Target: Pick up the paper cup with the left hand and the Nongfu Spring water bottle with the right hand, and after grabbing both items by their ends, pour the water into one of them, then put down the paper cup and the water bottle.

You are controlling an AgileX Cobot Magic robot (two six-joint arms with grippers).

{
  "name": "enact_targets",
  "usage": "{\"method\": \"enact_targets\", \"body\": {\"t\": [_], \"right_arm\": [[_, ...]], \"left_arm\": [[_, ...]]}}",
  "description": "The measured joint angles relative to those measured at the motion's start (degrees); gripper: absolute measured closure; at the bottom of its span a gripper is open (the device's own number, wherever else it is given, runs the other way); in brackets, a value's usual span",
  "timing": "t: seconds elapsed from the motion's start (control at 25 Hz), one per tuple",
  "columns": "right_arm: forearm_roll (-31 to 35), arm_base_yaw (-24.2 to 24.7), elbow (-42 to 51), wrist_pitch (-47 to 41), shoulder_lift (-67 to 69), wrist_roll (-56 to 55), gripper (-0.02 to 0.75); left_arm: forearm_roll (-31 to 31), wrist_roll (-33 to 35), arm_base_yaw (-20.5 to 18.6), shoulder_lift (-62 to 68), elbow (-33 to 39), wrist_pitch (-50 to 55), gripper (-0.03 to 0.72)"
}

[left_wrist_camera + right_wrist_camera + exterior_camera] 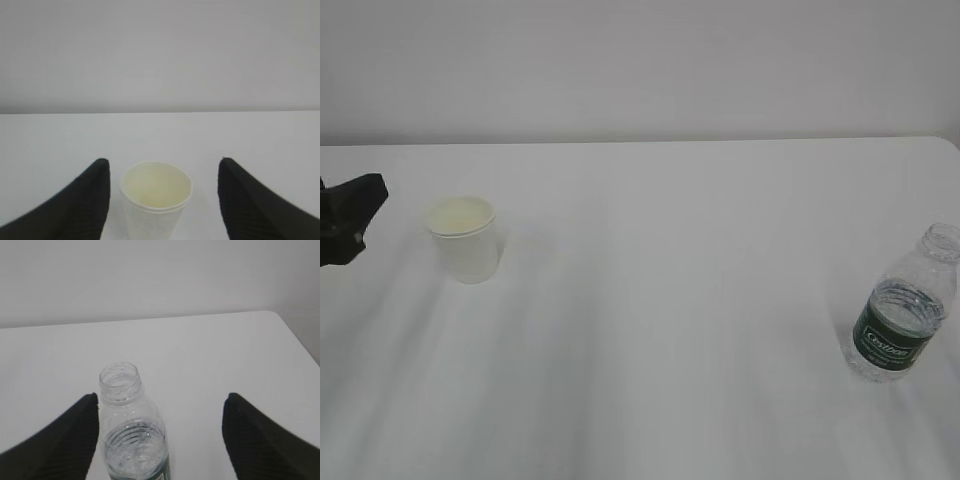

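Paper cup [467, 238] upright on white table [660, 300], left side, well in from front and back edges. Inside pale cream; looks empty, tho hard to be sure.

Left hand [162, 200] well above table at far left edge of exterior view, only a black tip showing there, apart from cup w/ a strip of bare table between. In left wrist view, fingers [82, 205] spread wide either side of cup, cup roughly centred betw. them, nearer the left finger, gaps on both sides, no contact. Nothing gripped.

Nongfu Spring water bottle [903, 305] upright near right edge of table, close to rounded far-right corner. Neck capless, green label band w/ white lettering low on body. Water [136, 452] fills lower part only, surface just above label.

Right hand [160, 440] out of exterior view. In right wrist view, fingers [262, 442] spread wide around bottle; bottle sits off-centre, just beside left finger — touching or not, can't tell; big gap to right finger. Not clamped.

Wide bare tabletop betw. cup and bottle, likewise toward front edge. Back edge meets plain wall.
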State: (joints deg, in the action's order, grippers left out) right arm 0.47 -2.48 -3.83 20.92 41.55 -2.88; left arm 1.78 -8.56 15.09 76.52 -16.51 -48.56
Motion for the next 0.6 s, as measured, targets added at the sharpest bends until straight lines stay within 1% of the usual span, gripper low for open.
{"method": "enact_targets", "body": {"t": [0.08,0.24,0.4,0.6], "right_arm": [[-0.5,0.0,1.8,2.5,0.0,-0.3,0.153],[-0.5,0.0,3.9,4.2,0.0,-0.5,0.152],[-0.5,0.0,4.0,4.7,0.0,-0.6,0.152],[-1.8,0.0,4.0,6.7,2.3,-0.7,0.152]], "left_arm": [[-0.5,-0.4,0.0,1.6,0.0,-1.2,0.204],[-2.3,-1.9,0.0,4.5,0.0,-3.5,0.204],[-3.4,-2.5,0.0,6.6,0.3,-7.1,0.206],[-3.5,-2.7,0.0,8.5,3.1,-12.2,0.211]]}}
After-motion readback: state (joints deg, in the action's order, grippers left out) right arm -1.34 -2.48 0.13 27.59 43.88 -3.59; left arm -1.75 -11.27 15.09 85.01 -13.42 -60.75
